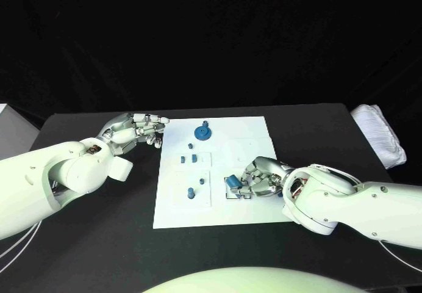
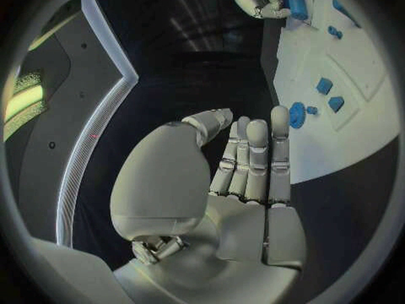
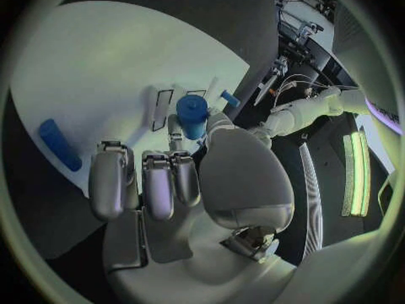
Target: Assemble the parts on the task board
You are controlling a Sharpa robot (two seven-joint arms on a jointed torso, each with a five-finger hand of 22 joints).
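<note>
The right hand (image 1: 260,178), lower right of centre in the head view, pinches a short blue cylinder (image 1: 233,182) between thumb and fingers, just above a dark-outlined slot near the board's (image 1: 250,131) lower right. The right wrist view shows the cylinder (image 3: 192,115) smooth and round-topped, poised over the white plate. The left hand (image 1: 136,129), at the upper left beside the board's edge, holds nothing, its silver fingers loosely together.

By my reading the work is partway along: a round blue gear (image 1: 203,132) sits near the board's top, and small blue blocks (image 1: 187,159) and pegs (image 1: 191,194) stand in the left column. Whether they are fully seated I cannot tell. The cylinder is not yet placed. Parts look like matte plastic; the board is flat and smooth.
</note>
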